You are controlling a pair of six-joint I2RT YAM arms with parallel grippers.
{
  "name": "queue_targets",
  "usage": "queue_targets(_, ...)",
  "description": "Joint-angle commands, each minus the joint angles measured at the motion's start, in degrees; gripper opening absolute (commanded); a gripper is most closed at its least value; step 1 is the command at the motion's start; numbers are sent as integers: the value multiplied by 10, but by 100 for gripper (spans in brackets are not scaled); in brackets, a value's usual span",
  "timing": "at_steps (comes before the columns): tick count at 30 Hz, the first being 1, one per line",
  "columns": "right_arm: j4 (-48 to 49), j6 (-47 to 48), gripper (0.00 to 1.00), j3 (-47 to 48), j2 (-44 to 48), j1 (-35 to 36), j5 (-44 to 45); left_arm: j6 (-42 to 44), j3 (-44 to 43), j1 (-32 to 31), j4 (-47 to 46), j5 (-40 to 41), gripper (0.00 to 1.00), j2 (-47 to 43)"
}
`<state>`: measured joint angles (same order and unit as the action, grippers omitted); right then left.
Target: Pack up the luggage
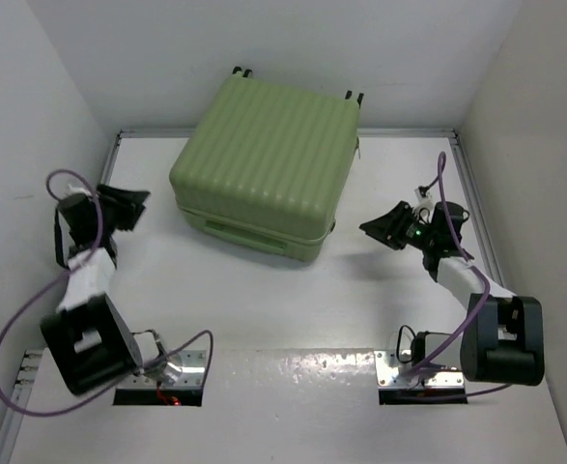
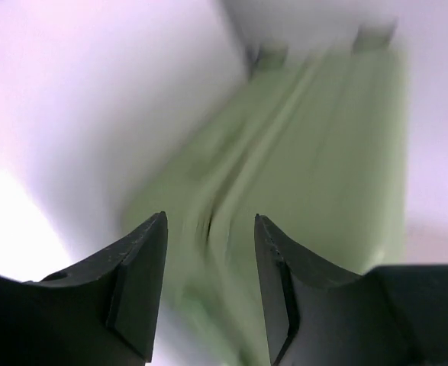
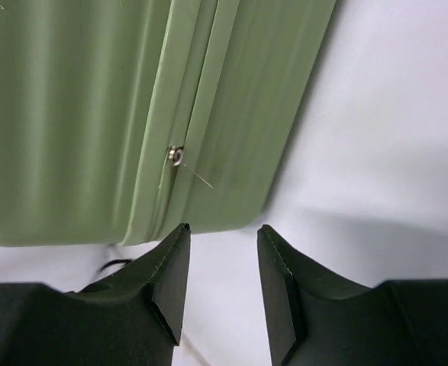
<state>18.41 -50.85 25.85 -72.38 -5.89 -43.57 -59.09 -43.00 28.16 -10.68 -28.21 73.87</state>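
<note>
The luggage [image 1: 264,164] is a pale green ribbed hard-shell suitcase lying flat and closed at the back middle of the table, wheels toward the far wall. My left gripper [image 1: 133,208] hovers off its left side, open and empty; in the left wrist view the luggage [image 2: 300,168] is blurred ahead of the fingers. My right gripper [image 1: 378,229] sits just off the suitcase's right front corner, open and empty. The right wrist view shows the seam of the luggage [image 3: 94,114] with a small metal zipper pull [image 3: 176,157] beyond the gripper [image 3: 224,229].
White walls enclose the table on three sides. A metal rail [image 1: 471,193] runs along the right edge. Purple cables [image 1: 66,179] loop off both arms. The arm bases [image 1: 162,367] are bolted at the near edge.
</note>
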Motion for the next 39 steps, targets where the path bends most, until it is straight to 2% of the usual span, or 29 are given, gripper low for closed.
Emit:
queue_targets(1, 9, 125, 41, 30, 11, -4, 27, 36, 100, -60, 136, -33, 52, -125)
queue_targets(2, 15, 144, 41, 30, 11, 13, 33, 22, 150, -78, 136, -39, 52, -154)
queue_targets(3, 22, 178, 41, 30, 10, 17, 33, 6, 171, -99, 142, -33, 52, -204)
queue_targets(6, 83, 266, 41, 25, 12, 34, 23, -34, 215, -184, 161, 20, 52, -256)
queue_targets(8, 100, 332, 42, 25, 8, 40, -4, -42, 215, -224, 181, 35, 53, -251)
queue_targets(9, 111, 344, 42, 27, 8, 40, -5, -47, 215, -224, 181, 40, 53, -251)
queue_targets(13, 87, 413, 43, 46, -5, 36, -54, -47, 202, -246, 132, 46, 47, -225)
queue_targets(15, 61, 427, 45, 54, -8, 36, -67, -2, 181, -268, 123, 63, 39, -217)
queue_targets(16, 56, 442, 47, 56, -8, 35, -73, 32, 168, -280, 123, 70, 37, -217)
queue_targets(17, 45, 451, 49, 54, -7, 35, -93, 116, 157, -301, 123, 75, 34, -217)
queue_targets(18, 39, 460, 49, 54, -7, 35, -100, 164, 133, -306, 123, 54, 32, -229)
queue_targets(19, 25, 488, 49, 54, -5, 35, -106, 214, 122, -306, 123, 31, 32, -235)
queue_targets(20, 11, 495, 49, 55, -3, 34, -109, 310, 99, -323, 123, 18, 32, -245)
queue_targets(23, -1, 502, 49, 58, -5, 28, -114, 468, 72, -341, 152, -2, 30, -277)
queue_targets(24, -5, 502, 49, 57, -6, 23, -117, 591, 57, -352, 167, -11, 30, -277)
queue_targets(25, -7, 504, 49, 57, -7, 22, -122, 642, 57, -352, 176, -19, 30, -284)
queue_targets(26, -5, 504, 49, 58, -10, 21, -123, 690, 57, -352, 196, -36, 33, -284)
queue_targets(27, -4, 504, 49, 56, -11, 21, -123, 806, 50, -357, 214, -74, 35, -284)
queue_targets(29, -3, 504, 49, 60, -22, 21, -124, 906, 50, -362, 244, -114, 38, -284)
queue_targets(30, -4, 502, 49, 69, -26, 21, -126, 995, 50, -380, 273, -131, 40, -279)
queue_targets(33, -4, 496, 49, 83, -45, 19, -129, 1116, 56, -413, 290, -145, 40, -265)
queue_targets(35, 0, 495, 49, 95, -51, 21, -129, 1186, 68, -459, 290, -119, 38, -224)
queue_targets(39, -3, 499, 49, 110, -65, 25, -134, 1264, 68, -479, 290, -113, 34, -166)
